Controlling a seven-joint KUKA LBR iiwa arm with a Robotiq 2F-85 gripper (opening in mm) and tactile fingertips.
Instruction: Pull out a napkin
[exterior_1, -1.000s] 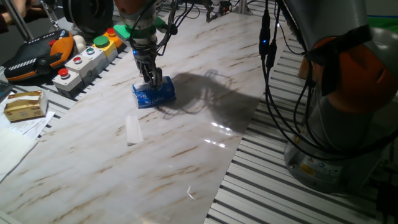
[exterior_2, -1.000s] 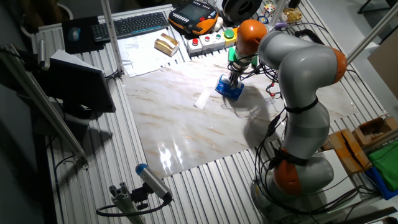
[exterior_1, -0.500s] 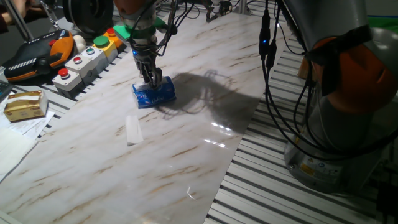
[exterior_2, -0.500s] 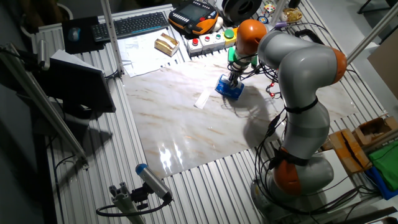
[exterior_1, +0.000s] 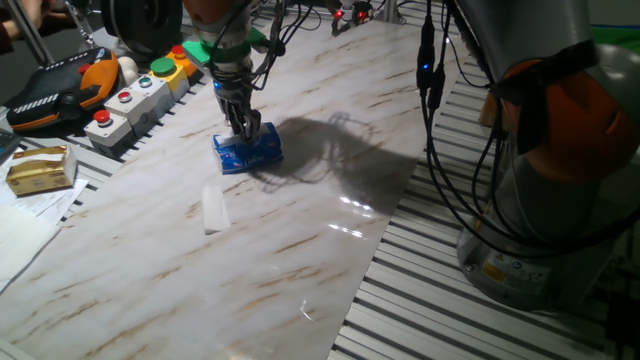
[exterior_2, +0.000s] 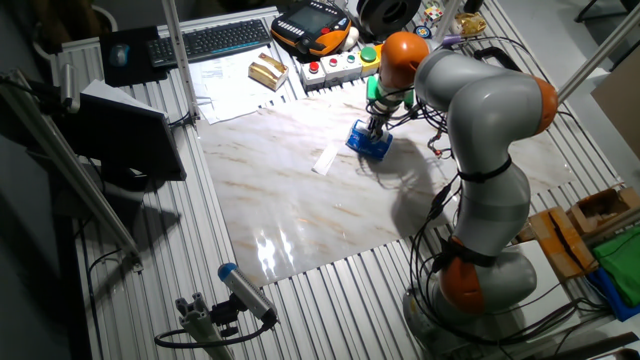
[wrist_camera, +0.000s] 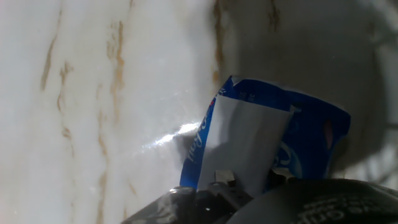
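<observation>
The arm reaches across the marble table with its wrist pointing almost straight down, so that the gripper stands vertical over the blue tissue packet. In both fixed views the fingertips rest on the packet's upper face, at about its middle.

In the hand view the napkin appears as a pale grey-white sheet rising from the packet's opening toward the fingers. Its upper end passes into the dark gripper body at the bottom edge of that view. Whether the two fingers are pinched on the napkin's end can't be told; any contact point is hidden and blurred.

In the fixed views the white of the napkin shows on either side of the fingers.

A small folded white strip lies flat on the marble, in front of the gripper and well apart from it, toward the near edge in one fixed view. A button box sits beyond the table edge, off to the gripper's side.

The hand view crops the packet's lower edge, and its print is unreadable.
</observation>
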